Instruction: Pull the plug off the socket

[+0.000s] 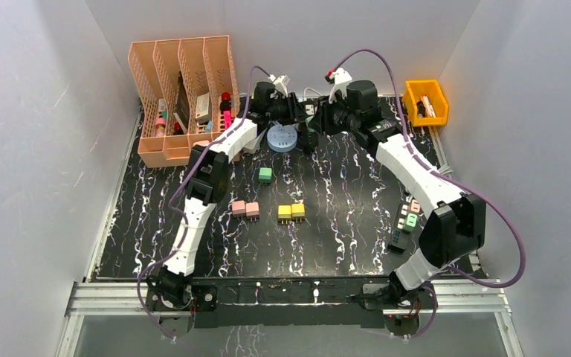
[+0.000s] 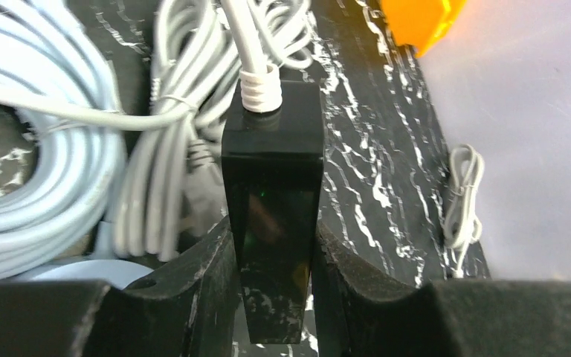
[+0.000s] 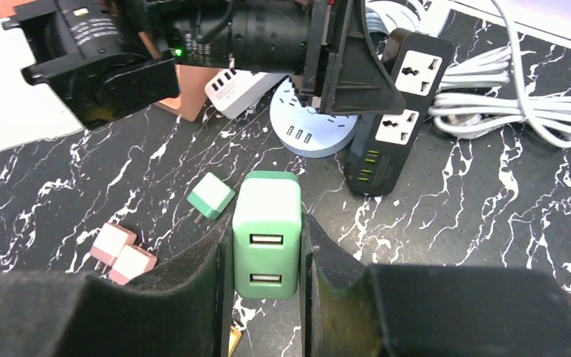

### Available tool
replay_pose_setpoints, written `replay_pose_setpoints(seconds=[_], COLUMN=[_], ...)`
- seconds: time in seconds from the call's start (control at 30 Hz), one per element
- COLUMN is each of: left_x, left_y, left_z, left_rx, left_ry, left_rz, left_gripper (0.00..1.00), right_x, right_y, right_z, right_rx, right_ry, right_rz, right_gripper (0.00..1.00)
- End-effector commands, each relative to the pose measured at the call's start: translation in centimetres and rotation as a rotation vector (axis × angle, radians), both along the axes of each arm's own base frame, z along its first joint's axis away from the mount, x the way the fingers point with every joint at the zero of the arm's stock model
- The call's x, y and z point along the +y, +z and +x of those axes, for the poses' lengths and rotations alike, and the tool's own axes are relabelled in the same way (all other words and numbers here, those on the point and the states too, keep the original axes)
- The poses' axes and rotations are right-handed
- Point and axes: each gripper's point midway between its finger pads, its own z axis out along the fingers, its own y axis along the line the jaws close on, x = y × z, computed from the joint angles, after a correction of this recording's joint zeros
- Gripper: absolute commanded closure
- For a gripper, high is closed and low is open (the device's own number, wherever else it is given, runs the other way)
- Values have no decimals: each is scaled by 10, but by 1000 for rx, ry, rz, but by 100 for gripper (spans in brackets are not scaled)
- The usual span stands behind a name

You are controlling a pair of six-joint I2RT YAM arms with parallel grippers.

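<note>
Far centre of tabletop: left tool, clamped on black power strip, stands directly ahead of right tool and its green charger; coiled white cables crowd behind. Open lanes lie between green cube, pink pair, yellow pair.

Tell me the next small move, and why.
Probably lower the right pincer and set the green charger on the table: it looks already free of the black power strip, whose two visible sockets are empty, while the left pincer clamps that strip.
</note>
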Motion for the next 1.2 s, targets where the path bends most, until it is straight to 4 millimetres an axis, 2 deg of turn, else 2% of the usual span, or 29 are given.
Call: replay_pose_setpoints(seconds=[0.0, 0.1, 0.13, 0.2, 0.23, 0.4, 0.43, 0.47, 0.53, 0.67, 0.8, 0.93, 1.03, 1.17], left_x=[14, 28, 32, 43, 48, 84, 93, 101, 117, 159, 197, 215, 228, 251], left_y=[31, 25, 23, 24, 26, 51, 63, 66, 79, 105, 132, 154, 156, 149], left_z=[29, 41, 44, 46, 46, 48, 48, 48, 46, 42, 27, 11, 2, -16], left_rx=[-85, -86, -80, -68, -66, -136, -161, -167, -189, -228, -245, -283, -278, -240], left_ry=[78, 117, 121, 118, 118, 155, 162, 171, 188, 276, 343, 377, 390, 420], left_rz=[3, 4, 5, 2, 1, 35, 42, 53, 76, 92, 18, 7, 32, 9], left_gripper=[94, 79, 71, 48, 42, 28, 20, 12, 3, 2, 2, 2, 2, 2], right_x=[8, 13, 14, 19, 22, 40, 45, 49, 58, 74, 87, 98, 101, 103], right_y=[-11, -38, -47, -61, -69, -99, -103, -106, -115, -129, -150, -166, -177, -192], right_z=[-5, -19, -24, -33, -36, -37, -36, -35, -31, -22, -18, -22, -28, -39], right_rx=[52, 142, 170, 201, 220, 320, 339, 356, 384, 389, 425, 472, 520, 577], right_ry=[79, 151, 179, 247, 274, 401, 423, 444, 472, 494, 522, 557, 582, 616], right_rz=[20, -4, -11, -20, -24, -4, 5, 15, 15, -20, -45, -72, -85, -106], right_gripper=[100, 100, 100, 100, 100, 100, 100, 100, 96, 89, 86, 84, 82, 79])
